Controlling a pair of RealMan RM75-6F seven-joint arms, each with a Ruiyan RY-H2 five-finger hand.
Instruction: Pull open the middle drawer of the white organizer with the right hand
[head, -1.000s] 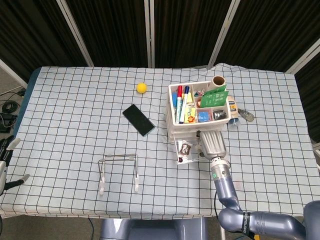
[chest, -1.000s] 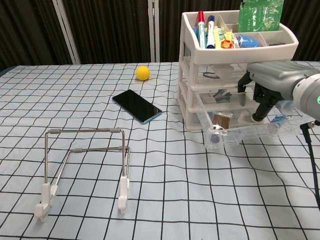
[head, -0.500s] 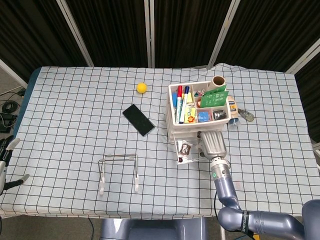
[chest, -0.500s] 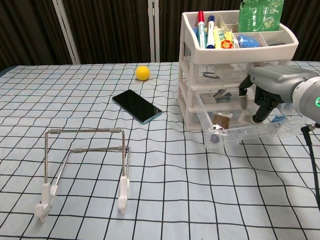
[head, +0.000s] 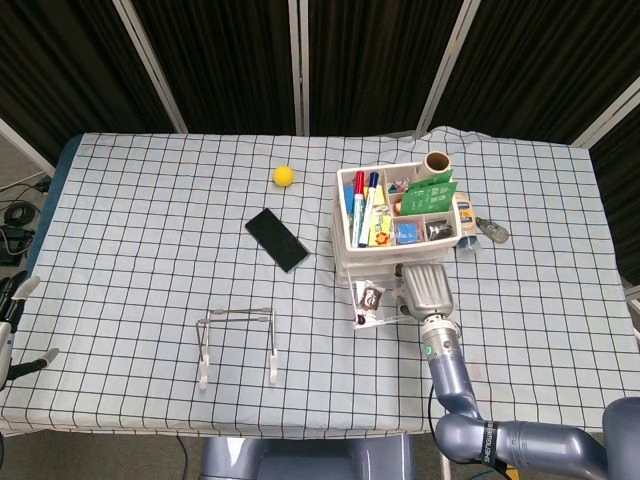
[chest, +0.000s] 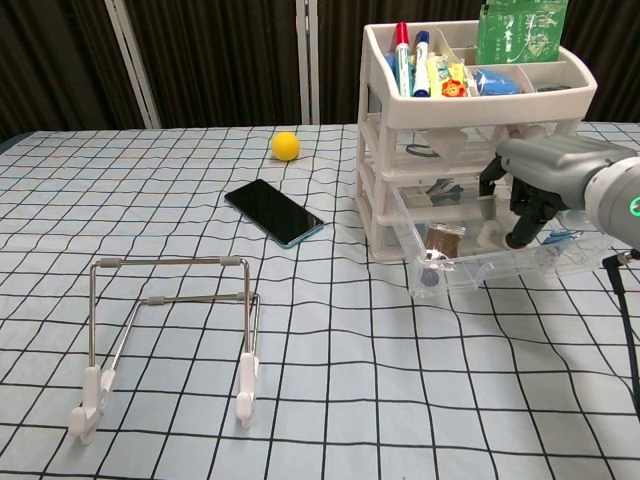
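Pulled well out of the white organizer (chest: 470, 110), clear drawer (chest: 495, 255) holding small items, right hand (chest: 535, 195) curled over it, grip impossible to tell.

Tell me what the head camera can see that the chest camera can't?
Only the head view shows the left hand at the table's left edge, the cardboard tube in the top of the white organizer, and the top tray's compartments from above. Only the chest view shows the stacked drawer fronts and the right hand's fingers hooked into the pulled-out clear drawer. Both show the yellow ball, black phone, wire stand, organizer and right hand.
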